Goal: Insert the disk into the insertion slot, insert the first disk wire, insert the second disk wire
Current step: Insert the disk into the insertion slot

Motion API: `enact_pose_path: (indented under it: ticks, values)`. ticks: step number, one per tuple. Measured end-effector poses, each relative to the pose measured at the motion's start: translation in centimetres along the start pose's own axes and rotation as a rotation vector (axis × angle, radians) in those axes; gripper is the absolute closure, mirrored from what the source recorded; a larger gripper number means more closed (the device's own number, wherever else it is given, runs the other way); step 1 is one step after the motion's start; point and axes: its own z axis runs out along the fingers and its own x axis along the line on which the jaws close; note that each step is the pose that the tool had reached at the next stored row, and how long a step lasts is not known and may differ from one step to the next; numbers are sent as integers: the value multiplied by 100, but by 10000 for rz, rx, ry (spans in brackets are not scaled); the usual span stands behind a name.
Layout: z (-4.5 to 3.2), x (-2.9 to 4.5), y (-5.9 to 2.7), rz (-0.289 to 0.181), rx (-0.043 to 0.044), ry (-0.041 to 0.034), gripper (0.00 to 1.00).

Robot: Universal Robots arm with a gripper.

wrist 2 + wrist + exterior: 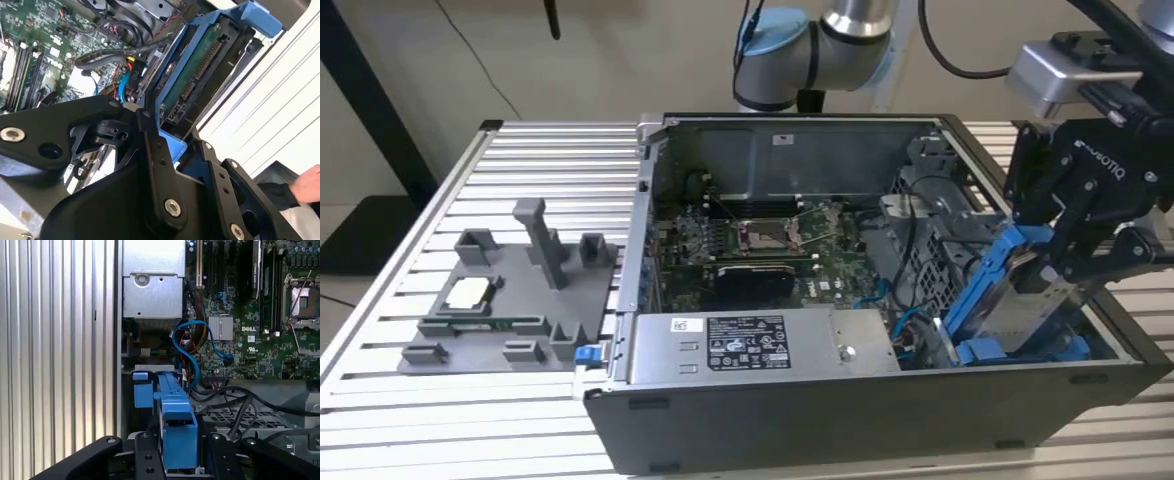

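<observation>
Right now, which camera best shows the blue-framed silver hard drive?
The exterior view: the blue-framed silver hard drive shows nearly whole, tilted, in the black gripper. The second wrist view shows its connector end; the first wrist view, its blue edge.

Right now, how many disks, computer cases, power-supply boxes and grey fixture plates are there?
Disk: 1, held by the gripper
Computer case: 1
Power-supply box: 1
Grey fixture plate: 1
Total: 4

Light: bright, even.
Glare: table [280, 100] slats washed out white in second wrist view.
Shadow: dim inside computer case [854, 430].
</observation>
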Motion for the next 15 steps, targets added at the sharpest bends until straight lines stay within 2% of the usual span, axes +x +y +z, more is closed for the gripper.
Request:
enact_pose_path:
  ticks: [3, 8, 10, 11, 15]
  values:
    - [-2, 28, 1, 0, -1, -1, 60]
    - [-1, 31, 8, 22, 0, -4, 60]
    - [0, 31, 11, 39, 1, -5, 62]
    - [0, 31, 12, 46, 2, -5, 67]
    - [1, 29, 32, 85, 6, -7, 68]
